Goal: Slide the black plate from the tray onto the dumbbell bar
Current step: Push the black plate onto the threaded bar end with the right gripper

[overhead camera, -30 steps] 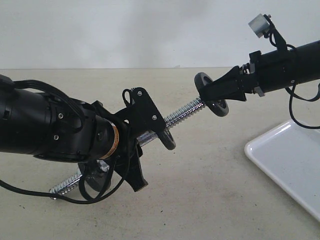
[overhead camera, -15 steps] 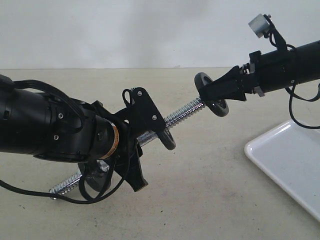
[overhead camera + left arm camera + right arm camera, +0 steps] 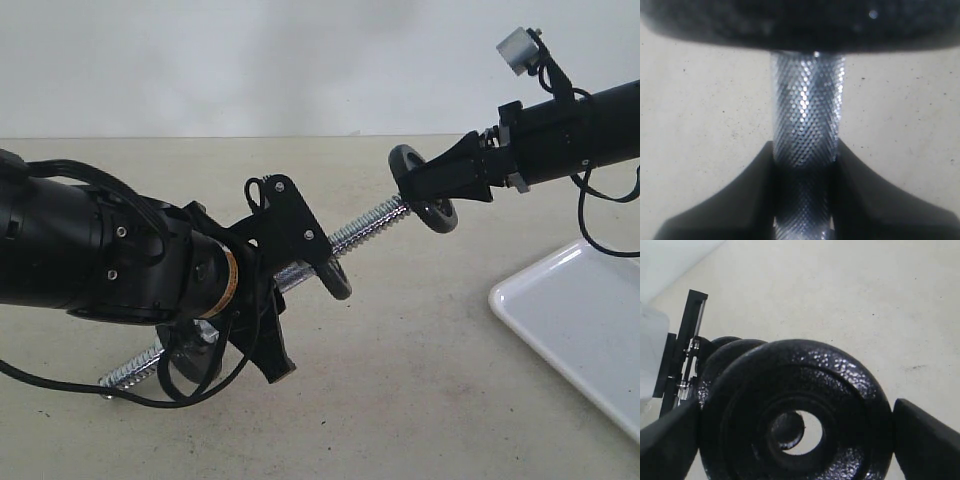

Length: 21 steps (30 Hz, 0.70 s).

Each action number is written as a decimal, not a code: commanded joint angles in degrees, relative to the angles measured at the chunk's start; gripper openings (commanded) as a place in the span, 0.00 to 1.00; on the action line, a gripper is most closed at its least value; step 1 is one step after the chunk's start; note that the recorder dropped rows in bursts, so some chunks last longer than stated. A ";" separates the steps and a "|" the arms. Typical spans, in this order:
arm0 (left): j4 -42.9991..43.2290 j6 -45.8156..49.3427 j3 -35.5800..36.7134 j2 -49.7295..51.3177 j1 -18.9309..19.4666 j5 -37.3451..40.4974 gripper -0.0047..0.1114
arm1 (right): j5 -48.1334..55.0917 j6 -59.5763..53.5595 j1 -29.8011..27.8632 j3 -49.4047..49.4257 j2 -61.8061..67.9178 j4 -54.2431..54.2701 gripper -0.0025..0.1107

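My right gripper (image 3: 432,188) is shut on the black plate (image 3: 421,190), holding it on edge in the air, off the white tray (image 3: 570,320). In the right wrist view the plate (image 3: 840,390) fills the space between both fingers (image 3: 927,440). The bar's dark end (image 3: 787,430) shows off-centre in its hole. My left gripper (image 3: 280,285) is shut on the chrome dumbbell bar (image 3: 365,225), whose threaded end slants up to the plate. In the left wrist view the knurled bar (image 3: 807,115) sits clamped in the gripper (image 3: 805,200).
A second black disc (image 3: 337,280) sits on the bar just past my left fingers and shows blurred in the left wrist view (image 3: 800,25). A third disc (image 3: 185,360) is near the bar's low end on the beige table (image 3: 420,380). Nothing lies in the tray's visible part.
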 commanded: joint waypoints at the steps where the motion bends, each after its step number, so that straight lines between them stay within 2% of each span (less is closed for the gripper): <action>1: 4.75 -0.35 -1.87 -3.79 -0.25 -2.07 0.08 | 2.75 -0.25 0.57 -0.51 -0.63 1.93 0.02; 21: 4.75 -0.46 -1.87 -3.79 -0.25 -1.33 0.08 | 2.75 -1.20 0.57 -0.51 -0.63 2.04 0.02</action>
